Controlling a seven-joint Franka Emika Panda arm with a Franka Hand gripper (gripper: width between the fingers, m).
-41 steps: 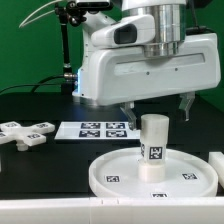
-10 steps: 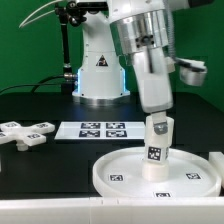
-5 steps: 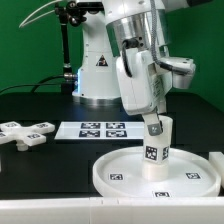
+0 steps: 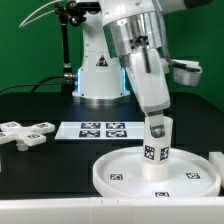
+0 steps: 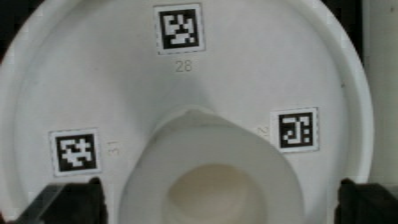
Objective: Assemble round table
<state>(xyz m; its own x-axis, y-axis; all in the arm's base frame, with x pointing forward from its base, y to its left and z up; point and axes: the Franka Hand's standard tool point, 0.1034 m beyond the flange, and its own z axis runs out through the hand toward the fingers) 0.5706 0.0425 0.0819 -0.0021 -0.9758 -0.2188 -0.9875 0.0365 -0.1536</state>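
Nearest, the large white rimmed round plastic disc (image 4: 125, 160) lies flat on the black counter (image 4: 40, 175). The short thick white cylinder leg (image 4: 156, 152) stands upright at its middle. The hand (image 4: 157, 127) is down over the leg's top. A few seconds ago it hung wide over the leg; since then it has stayed at about the same height, and in the last second the wrist twisted one way and back. In the wrist view dark fingers (image 5: 64, 200) stand either side of the leg, but I cannot tell whether they press on it. I judge the leg is being seated into the disc.

The disc's rim runs close to the counter's near edge, and a plain white block (image 4: 218, 160) sits just beside it on the exterior view's right. Open counter lies to the exterior view's left. Further back there rests the white cross-shaped foot (image 4: 24, 132), untouched, then the marker board (image 4: 100, 129), then the arm's base (image 4: 100, 70).
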